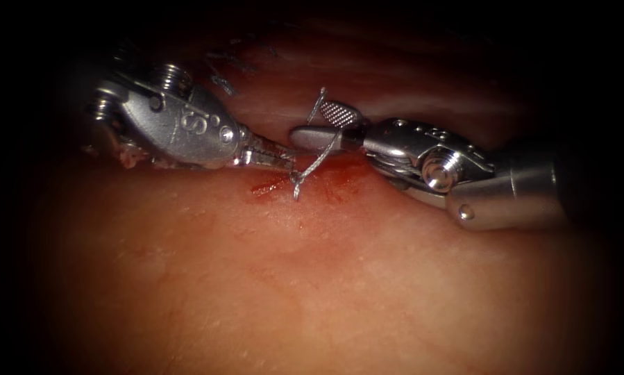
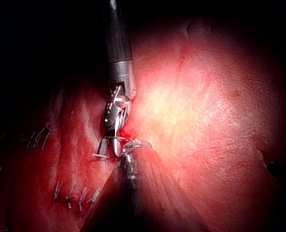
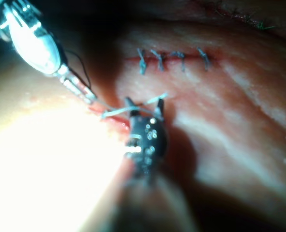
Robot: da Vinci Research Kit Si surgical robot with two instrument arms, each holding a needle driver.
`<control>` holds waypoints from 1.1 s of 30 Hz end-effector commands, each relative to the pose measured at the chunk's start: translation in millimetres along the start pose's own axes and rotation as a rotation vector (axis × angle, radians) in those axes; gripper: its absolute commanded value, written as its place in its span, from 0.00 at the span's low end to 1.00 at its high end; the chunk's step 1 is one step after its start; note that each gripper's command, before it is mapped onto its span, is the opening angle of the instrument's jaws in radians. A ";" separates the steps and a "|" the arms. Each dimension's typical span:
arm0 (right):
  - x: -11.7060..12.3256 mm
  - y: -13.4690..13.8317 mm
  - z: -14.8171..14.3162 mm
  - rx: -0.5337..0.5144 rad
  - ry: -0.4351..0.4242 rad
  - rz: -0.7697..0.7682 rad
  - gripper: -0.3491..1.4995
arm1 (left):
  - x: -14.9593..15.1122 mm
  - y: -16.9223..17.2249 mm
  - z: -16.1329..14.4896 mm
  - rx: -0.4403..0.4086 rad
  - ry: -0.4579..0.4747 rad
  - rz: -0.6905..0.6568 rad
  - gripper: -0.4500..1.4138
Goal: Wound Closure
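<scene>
Thread (image 1: 316,161): a pale strand runs from a small knot (image 1: 296,179) sitting on the cut (image 1: 270,185), up and to the right across the right tool's lower jaw, ending in a free tail above that tool's upper jaw. A needle cannot be made out in these views.

Cut: short red line in the tissue (image 1: 312,278), with red fluid (image 1: 339,182) smeared just right of the knot.

Left tool (image 1: 284,158): its tip lies just left of the knot, jaws drawn together at the strand where it meets the knot; they appear to pinch the thread. The right wrist view agrees: the left tool (image 3: 87,95) has narrow, closed jaws with the thread (image 3: 116,112) leading away from them.

Right tool (image 1: 325,125): just right of and above the knot, jaws parted wide, the thread passing between them, not clamped. The right tool (image 2: 111,147) shows splayed jaws in the left wrist view.

Earlier stitches (image 3: 172,59) sit in a row beyond the knot, well apart from it.
</scene>
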 end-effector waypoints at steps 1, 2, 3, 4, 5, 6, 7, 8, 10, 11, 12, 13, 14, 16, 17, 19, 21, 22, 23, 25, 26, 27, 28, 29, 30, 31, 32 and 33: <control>-1.1 0.0 1.4 0.027 -0.025 0.015 0.71 | 0.1 0.3 0.7 -0.001 0.001 0.000 0.00; -1.9 0.1 2.1 0.080 -0.061 0.027 0.72 | 0.1 0.2 0.6 -0.002 0.001 0.000 0.00; -2.1 0.1 2.4 0.090 -0.068 0.027 0.72 | 0.1 0.2 0.6 -0.002 0.001 0.000 0.00; -2.3 0.0 2.7 0.099 -0.074 0.028 0.72 | 0.1 0.2 0.5 -0.003 0.002 0.000 0.00; -2.3 -0.1 3.1 0.111 -0.082 0.029 0.71 | 0.1 0.2 0.5 -0.003 0.002 0.000 0.00; -2.3 -0.3 3.4 0.119 -0.088 0.027 0.71 | 0.1 0.3 0.4 -0.003 0.002 0.000 0.00; -2.1 -0.5 3.7 0.121 -0.089 0.025 0.70 | 0.0 0.3 0.4 -0.004 0.002 0.001 0.00; -1.9 -0.7 3.9 0.124 -0.092 0.025 0.70 | 0.0 0.3 0.4 -0.004 0.002 0.001 0.00; -1.4 -0.9 4.3 0.124 -0.092 0.023 0.69 | 0.0 0.3 0.3 -0.004 0.002 0.002 0.00; -1.2 -1.0 4.5 0.125 -0.093 0.023 0.69 | -0.1 0.3 0.3 -0.005 0.002 0.002 0.00; -1.0 -0.9 4.7 0.124 -0.092 0.022 0.68 | -0.1 0.3 0.2 -0.005 0.003 0.002 0.00; -0.9 -0.9 4.8 0.124 -0.092 0.021 0.65 | -0.2 0.4 0.2 -0.005 0.003 0.003 0.00; -0.7 -0.9 4.9 0.125 -0.093 0.021 0.63 | -0.2 0.4 0.1 -0.006 0.003 0.003 0.00; -0.5 -0.9 4.9 0.120 -0.090 0.020 0.41 | -0.4 0.4 -0.1 -0.007 0.004 0.004 0.00; -0.4 -1.0 4.7 0.119 -0.089 0.021 0.21 | -0.5 0.4 -0.2 -0.008 0.004 0.005 0.00; 0.0 -1.1 4.5 0.119 -0.092 0.006 0.00 | -0.7 0.4 -0.4 -0.010 0.005 0.007 0.00; 0.4 -1.3 4.0 0.127 -0.088 -0.019 0.00 | -0.9 0.4 -0.5 -0.014 0.007 0.009 0.00; 0.6 -1.5 3.8 0.126 -0.087 -0.022 0.00 | -1.1 0.3 -0.6 -0.013 0.007 0.004 0.00; 0.9 -1.6 3.4 0.118 -0.082 -0.038 0.00 | -1.2 0.2 -0.7 -0.014 0.007 0.005 0.00; 1.4 -2.1 2.5 0.101 -0.060 -0.073 0.00 | -1.5 -0.1 -0.9 -0.012 0.006 -0.004 0.00; 1.7 -2.4 2.1 0.100 -0.049 -0.087 0.00 | -1.6 -0.2 -1.0 -0.011 0.005 -0.009 0.00; 2.0 -2.7 1.6 0.098 -0.040 -0.101 0.00 | -1.8 -0.4 -1.1 -0.011 0.004 -0.007 0.00; 2.3 -3.2 0.9 0.099 -0.034 -0.114 0.00 | -2.2 -0.7 -1.2 -0.006 0.001 -0.016 0.00; 2.5 -3.6 0.4 0.096 -0.026 -0.122 0.00 | -2.5 -1.0 -1.4 -0.006 0.001 -0.020 0.00; 2.8 -4.0 0.0 0.098 -0.021 -0.130 0.00 | -2.8 -1.2 -1.5 -0.003 -0.001 -0.024 0.00; 3.0 -4.7 -0.7 0.100 -0.009 -0.141 0.00 | -3.3 -1.6 -1.6 -0.001 -0.005 -0.027 0.00; 3.2 -5.1 -1.0 0.101 -0.003 -0.149 0.00 | -3.7 -1.9 -1.7 -0.002 -0.008 -0.030 0.00; 3.4 -5.8 -1.5 0.102 0.003 -0.163 0.00 | -4.0 -2.2 -1.8 0.002 -0.010 -0.035 0.00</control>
